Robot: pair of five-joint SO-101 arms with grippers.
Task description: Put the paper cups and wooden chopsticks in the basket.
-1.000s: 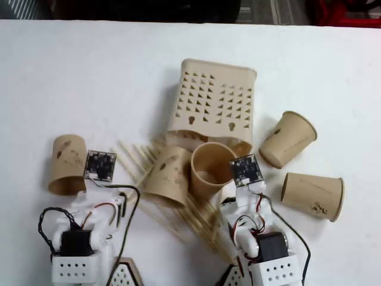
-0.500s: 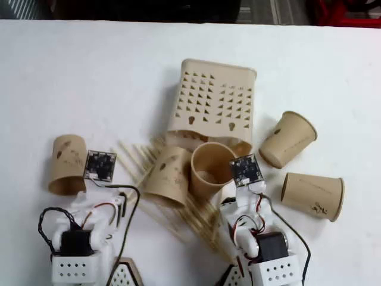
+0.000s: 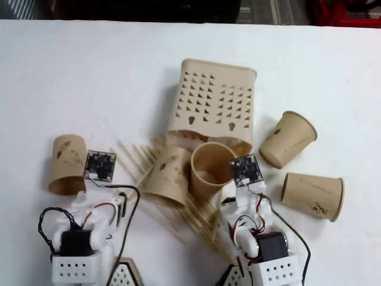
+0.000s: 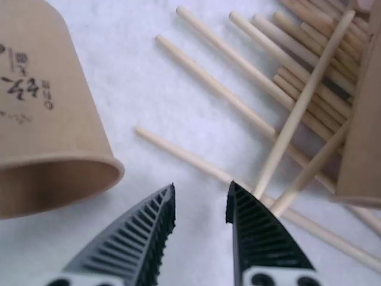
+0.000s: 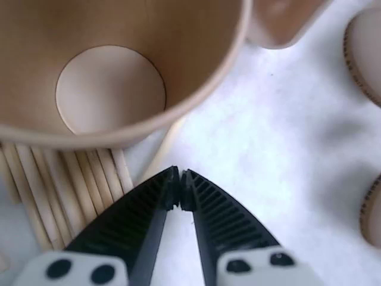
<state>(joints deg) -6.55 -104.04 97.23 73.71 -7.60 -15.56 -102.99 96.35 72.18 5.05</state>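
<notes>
Still, left claw (image 4: 200, 190) and right claw (image 5: 180, 179) sit unmoved, chopsticks (image 4: 220, 89) likewise.

surface: white table (image 3: 89, 71), spans most of frame | top edge: dark strip (image 3: 149, 9) behind table | upper right corner: red object (image 3: 351, 18) | upper left corner: pale striped patch (image 3: 21, 9)
</notes>
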